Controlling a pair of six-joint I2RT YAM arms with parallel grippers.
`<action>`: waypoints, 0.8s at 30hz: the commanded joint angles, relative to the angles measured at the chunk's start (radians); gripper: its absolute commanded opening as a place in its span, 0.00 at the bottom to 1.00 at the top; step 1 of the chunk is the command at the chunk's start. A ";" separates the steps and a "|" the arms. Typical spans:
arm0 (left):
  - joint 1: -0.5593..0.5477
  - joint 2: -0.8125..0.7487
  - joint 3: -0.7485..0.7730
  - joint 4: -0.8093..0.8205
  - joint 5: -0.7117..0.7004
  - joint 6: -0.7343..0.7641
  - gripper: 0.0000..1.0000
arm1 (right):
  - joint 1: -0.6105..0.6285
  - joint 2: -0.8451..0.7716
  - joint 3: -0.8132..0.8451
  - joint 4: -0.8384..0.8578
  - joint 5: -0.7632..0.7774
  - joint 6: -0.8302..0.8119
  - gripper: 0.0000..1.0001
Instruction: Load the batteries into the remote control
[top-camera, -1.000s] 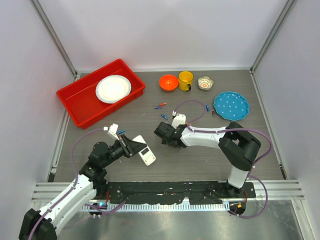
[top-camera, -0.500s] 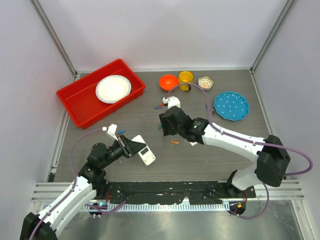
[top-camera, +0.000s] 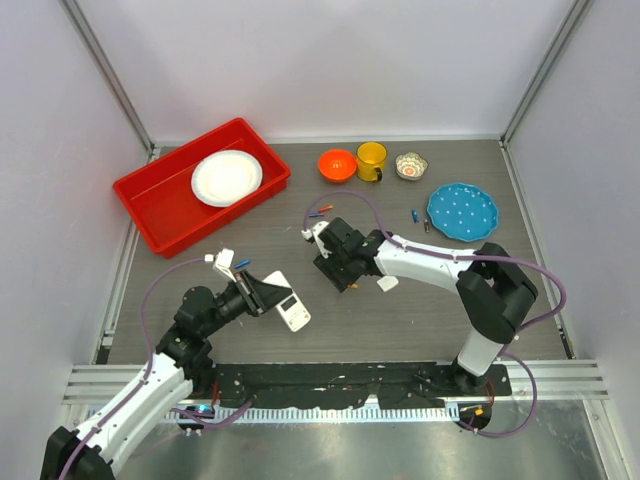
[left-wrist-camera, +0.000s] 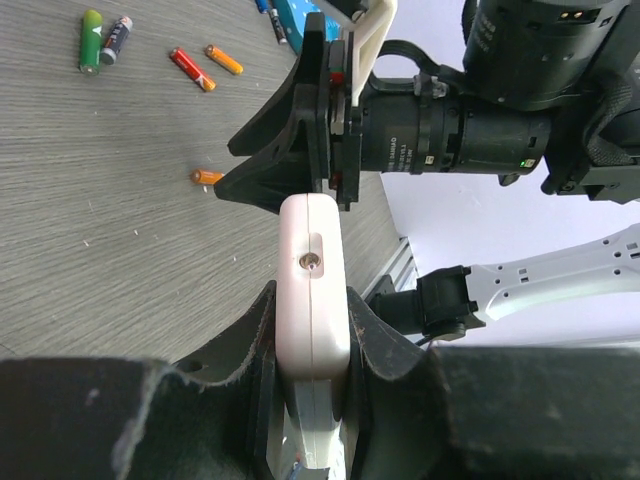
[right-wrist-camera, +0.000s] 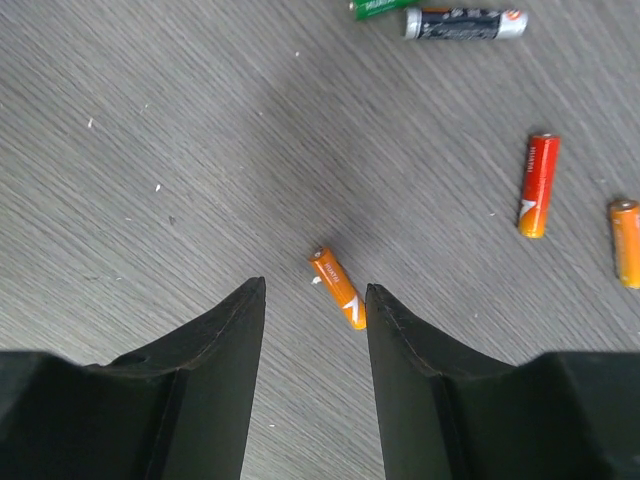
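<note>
**Right jaws straddle 1 orange battery; left arm holds the remote**

The right gripper (right-wrist-camera: 313, 292) points down at the table (right-wrist-camera: 150, 150) with its jaws spread and nothing between them. In the right wrist view, 1 orange battery (right-wrist-camera: 337, 288) lies on the wood in the gap just beyond the 2 fingertips. It does not sit in the middle. It is shifted toward the finger on the right of that view (right-wrist-camera: 420, 380), and its lower end is nearly touching that finger. Its long axis runs on a slant, from upper left to lower right. That sets it more across the closing line than along it, so the jaws would meet its sides rather than its ends. The tips stand a few centimetres above the table.

The left gripper (top-camera: 262, 293) has its jaws pressed on the remote control (left-wrist-camera: 313, 290) and holds it flat, near the right gripper's tips.

The right arm is plainly the nearer one to this battery. The next move likely calls for a small shift to centre the battery, and perhaps a slight wrist turn, before the jaws close.

A red battery (right-wrist-camera: 536, 185) and a green battery (right-wrist-camera: 385, 6) lie well apart from the jaws, farther out.
</note>
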 joint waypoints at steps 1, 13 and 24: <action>-0.003 -0.013 0.017 0.015 0.006 0.006 0.00 | -0.003 0.014 -0.018 0.047 -0.042 -0.025 0.50; -0.002 0.029 0.020 0.044 0.006 0.010 0.00 | -0.039 0.045 -0.041 0.083 -0.039 -0.024 0.47; -0.002 0.032 0.019 0.047 0.005 0.012 0.00 | -0.041 0.063 -0.052 0.094 -0.058 -0.016 0.40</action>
